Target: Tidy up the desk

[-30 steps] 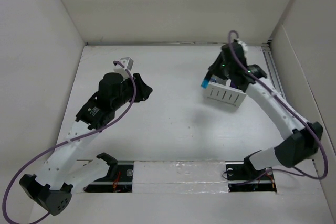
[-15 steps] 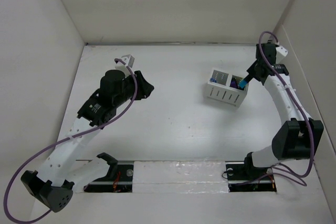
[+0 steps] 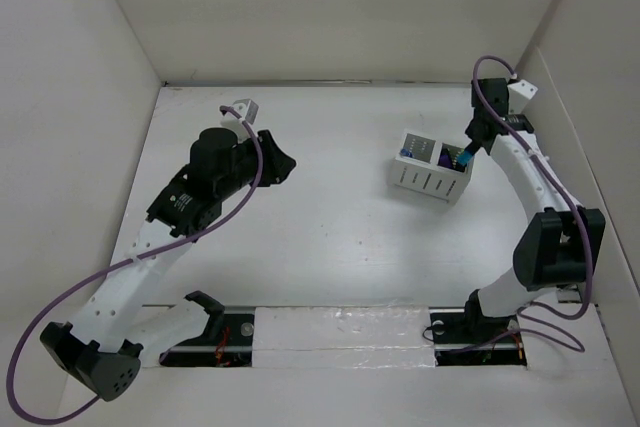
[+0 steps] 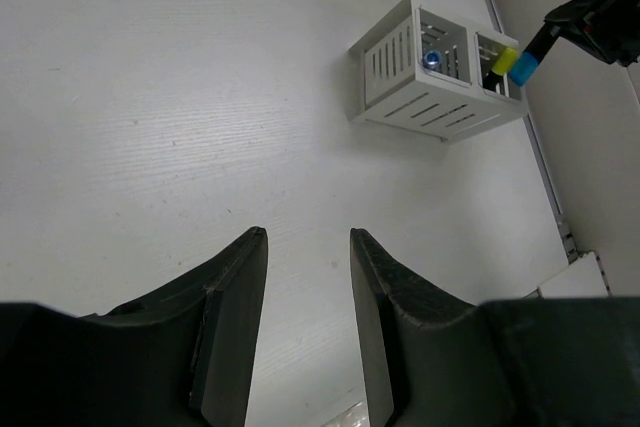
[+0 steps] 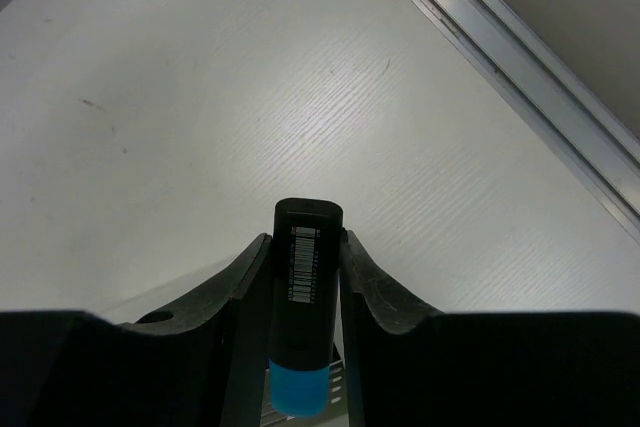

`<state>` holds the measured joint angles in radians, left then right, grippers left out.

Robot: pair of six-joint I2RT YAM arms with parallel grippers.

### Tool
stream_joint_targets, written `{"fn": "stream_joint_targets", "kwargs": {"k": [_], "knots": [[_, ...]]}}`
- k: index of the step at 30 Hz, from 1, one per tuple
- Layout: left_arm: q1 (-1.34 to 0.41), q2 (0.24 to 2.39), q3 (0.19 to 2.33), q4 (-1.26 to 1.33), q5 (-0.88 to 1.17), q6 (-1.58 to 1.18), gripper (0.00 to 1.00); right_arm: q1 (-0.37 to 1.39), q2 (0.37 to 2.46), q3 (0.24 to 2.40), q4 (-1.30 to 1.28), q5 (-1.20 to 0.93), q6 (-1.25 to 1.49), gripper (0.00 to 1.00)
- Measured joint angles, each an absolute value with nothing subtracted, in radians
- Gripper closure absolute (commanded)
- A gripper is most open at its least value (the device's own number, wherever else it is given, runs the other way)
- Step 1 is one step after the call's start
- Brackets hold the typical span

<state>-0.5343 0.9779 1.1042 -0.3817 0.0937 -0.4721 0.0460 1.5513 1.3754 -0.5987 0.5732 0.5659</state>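
Note:
The white desk carries a small white pen holder at the right rear. My right gripper is shut on a black marker with a blue cap and holds it tilted, cap down, over the holder's right compartment. In the right wrist view the marker sits between the fingers. My left gripper is open and empty above the desk's left half. In its wrist view the fingers frame bare desk, with the holder and the marker's cap far off.
The holder contains a purple item and a blue-ended pen; something yellow shows beside the marker's cap. A metal rail runs along the desk's right edge. White wall panels enclose three sides.
My right gripper carried the blue-capped marker from the holder's left side to its right side, then shifted slightly toward the holder. The left arm barely moved.

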Motion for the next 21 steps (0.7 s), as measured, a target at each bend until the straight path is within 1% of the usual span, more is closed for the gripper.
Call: {"fn": "stream_joint_targets", "kwargs": {"k": [10, 13, 16, 17, 18, 19, 20, 21], "knots": [[-0.534, 0.978, 1.104, -0.376, 0.158, -0.470, 0.65, 0.130, 1.632, 1.407, -0.598, 0.676, 0.566, 0.95], [-0.534, 0.978, 1.104, -0.377, 0.163, -0.466, 0.65, 0.159, 1.641, 1.407, -0.599, 0.710, 0.569, 0.93], [-0.534, 0.978, 1.104, -0.378, 0.165, -0.461, 0.65, 0.188, 1.641, 1.407, -0.598, 0.749, 0.572, 0.82], [-0.534, 0.978, 1.104, -0.378, 0.165, -0.461, 0.65, 0.196, 1.641, 1.407, -0.599, 0.760, 0.573, 0.74], [-0.534, 0.977, 1.104, -0.378, 0.166, -0.460, 0.65, 0.205, 1.641, 1.407, -0.600, 0.773, 0.576, 0.69], [-0.534, 0.976, 1.104, -0.379, 0.166, -0.460, 0.65, 0.206, 1.641, 1.407, -0.602, 0.787, 0.579, 0.61], [-0.534, 0.974, 1.104, -0.379, 0.166, -0.460, 0.65, 0.222, 1.641, 1.407, -0.602, 0.797, 0.583, 0.61], [-0.534, 0.973, 1.104, -0.379, 0.166, -0.460, 0.65, 0.229, 1.636, 1.402, -0.601, 0.803, 0.590, 0.56]]}}
